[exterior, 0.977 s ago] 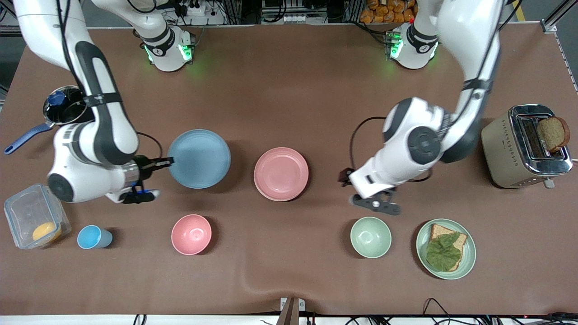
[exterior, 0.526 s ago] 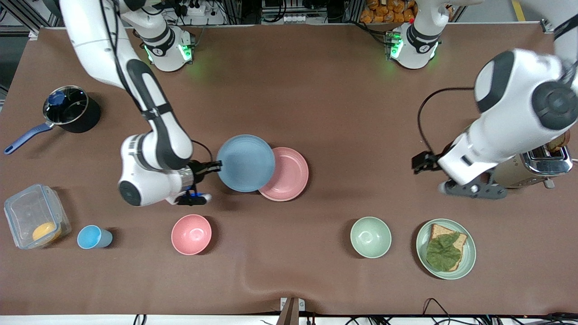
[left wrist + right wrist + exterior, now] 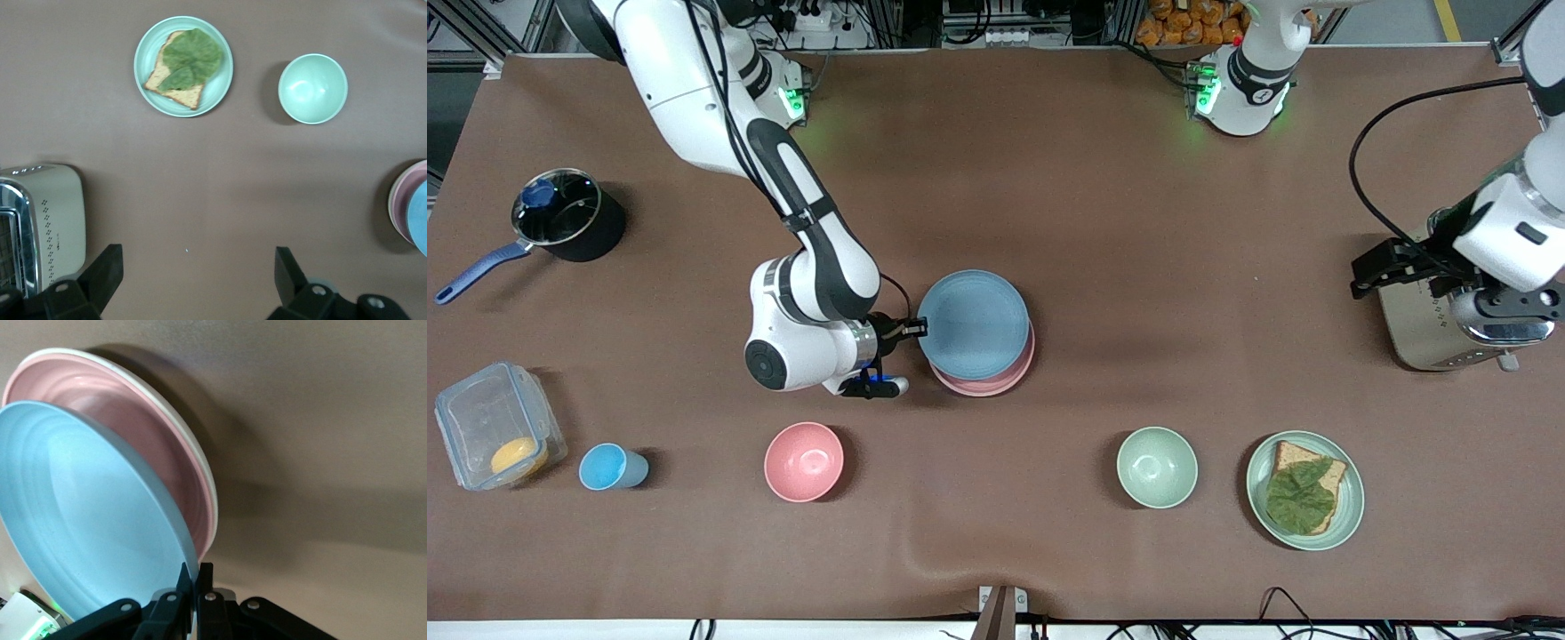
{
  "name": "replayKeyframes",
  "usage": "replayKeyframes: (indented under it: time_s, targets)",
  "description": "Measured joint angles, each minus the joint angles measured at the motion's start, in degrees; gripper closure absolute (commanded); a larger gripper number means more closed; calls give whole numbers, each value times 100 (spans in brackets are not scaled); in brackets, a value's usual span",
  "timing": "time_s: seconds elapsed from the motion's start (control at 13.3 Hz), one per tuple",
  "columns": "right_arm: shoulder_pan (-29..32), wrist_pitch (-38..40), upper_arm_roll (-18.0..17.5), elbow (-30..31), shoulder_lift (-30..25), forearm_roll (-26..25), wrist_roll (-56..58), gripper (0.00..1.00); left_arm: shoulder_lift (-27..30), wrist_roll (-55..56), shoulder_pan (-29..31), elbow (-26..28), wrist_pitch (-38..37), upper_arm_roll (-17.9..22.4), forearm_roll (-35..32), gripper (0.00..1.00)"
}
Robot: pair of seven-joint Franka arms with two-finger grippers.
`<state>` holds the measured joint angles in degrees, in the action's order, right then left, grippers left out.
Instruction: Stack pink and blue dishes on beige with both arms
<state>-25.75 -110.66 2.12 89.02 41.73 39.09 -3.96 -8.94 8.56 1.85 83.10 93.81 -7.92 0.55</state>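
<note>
I am seeing the right end effector clamping the rim of the blue plate, tilted over the pink plate, which is sitting on the beige plate at mid-tabletop. The left end effector is hanging wide open, holding nothing, over the toaster. The brown tabletop is lying flat. All three plates are looking matte and low-rimmed.

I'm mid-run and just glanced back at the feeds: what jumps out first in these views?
The right gripper pinches the rim of the blue plate, holding it over the pink plate mid-table; the right wrist view shows the beige plate under the pink one. The left gripper hangs open over the toaster at the left arm's end of the table.
</note>
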Motion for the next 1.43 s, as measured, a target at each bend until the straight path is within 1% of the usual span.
replayKeyframes:
  time_s: [0.08, 0.15, 0.23, 0.38, 0.53, 0.6, 0.75, 0.9, 1.05, 1.13, 1.2, 1.43]
  targets:
    - [-5, -63, 0, 0, 30, 30, 0, 86, 4, -6, 79, 55, 0, 39, 44, 0]
    - [-5, -114, 1, 0, 61, 41, 0, 49, 40, -18, 72, 139, 0, 146, 75, 0]
    - [-5, -135, 5, -4, 90, 51, 0, 0, 136, -31, 14, 271, -1, 262, 94, 0]
    - [-4, -146, 24, -29, 107, 78, 2, 0, 456, -31, -179, 622, -3, 463, 98, 0]
    - [-1, -150, 44, -157, 108, 116, 2, 0, 717, -31, -510, 881, -2, 752, 99, 0]
    - [7, -149, 57, -266, 108, 119, 2, 0, 784, -31, -620, 948, -2, 844, 99, 0]
    - [116, -90, 107, -508, 96, 119, -1, 0, 805, -35, -670, 989, -2, 883, 99, 0]
    - [443, 346, 154, -737, 68, 117, 7, 0, 804, -44, -693, 1003, 0, 883, 99, 0]
    - [893, 1180, 251, -1001, 31, 2, 42, 0, 804, -44, -712, 1004, 0, 882, 99, 0]
    - [1119, 1570, 309, -1132, -5, -229, 86, 0, 804, -44, -713, 1004, 0, 883, 99, 0]
    - [1336, 1871, 339, -1224, -91, -586, 108, 0, 804, -44, -714, 1005, 1, 883, 99, 0]
    - [1713, 2279, 359, -1300, -490, -1828, 117, 0, 799, -48, -714, 1003, 9, 884, 99, 0]
